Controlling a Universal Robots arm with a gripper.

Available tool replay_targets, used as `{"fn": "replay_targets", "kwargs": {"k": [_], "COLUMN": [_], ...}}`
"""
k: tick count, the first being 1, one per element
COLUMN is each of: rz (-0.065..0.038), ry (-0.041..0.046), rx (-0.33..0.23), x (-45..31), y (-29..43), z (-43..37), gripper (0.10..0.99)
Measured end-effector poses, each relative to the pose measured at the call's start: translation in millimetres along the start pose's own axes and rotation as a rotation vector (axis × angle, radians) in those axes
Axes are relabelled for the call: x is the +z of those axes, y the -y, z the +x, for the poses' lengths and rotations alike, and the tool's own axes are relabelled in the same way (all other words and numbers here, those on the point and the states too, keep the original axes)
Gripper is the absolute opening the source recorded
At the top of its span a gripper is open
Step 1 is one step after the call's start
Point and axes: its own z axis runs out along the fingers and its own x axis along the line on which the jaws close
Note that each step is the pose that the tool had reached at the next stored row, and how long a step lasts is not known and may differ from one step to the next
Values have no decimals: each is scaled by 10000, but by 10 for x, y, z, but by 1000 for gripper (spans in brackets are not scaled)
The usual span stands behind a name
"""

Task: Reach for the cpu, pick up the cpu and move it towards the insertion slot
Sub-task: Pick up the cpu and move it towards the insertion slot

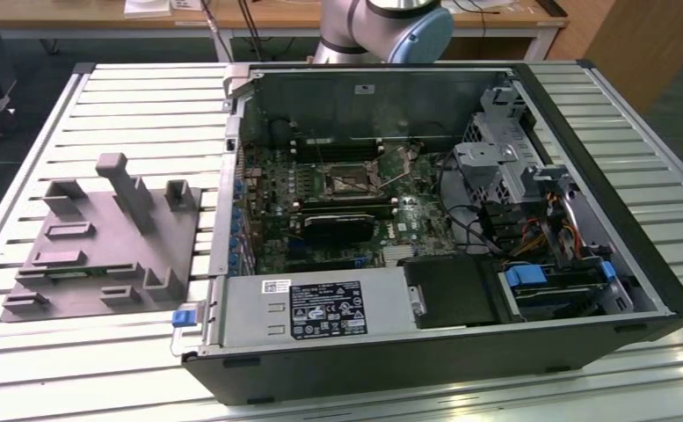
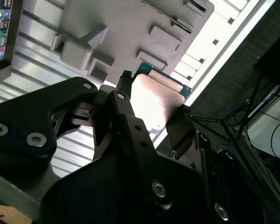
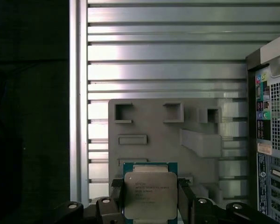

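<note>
Over grey tray (image 3: pixel 149 122), hand (image 3: pixel 150 203) facing down, clamping cpu (image 3: pixel 150 192)

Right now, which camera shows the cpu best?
The first wrist view: the cpu faces the camera with its silvery top unobstructed, held in the gripper. The second wrist view catches it obliquely, washed by glare and partly behind a finger. The exterior view gives the insertion slot and the grey tray.

Bright, even light; glare streaks the slatted table (image 3: pixel 168 70); mild softness throughout.
</note>
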Motion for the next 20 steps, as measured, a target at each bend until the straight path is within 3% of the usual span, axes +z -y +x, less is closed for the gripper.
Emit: {"fn": "replay_targets", "kwargs": {"k": [20], "rz": [3], "ry": [-105], "rx": [4], "x": [8], "y": [-23], "z": [-702], "gripper": [541]}}
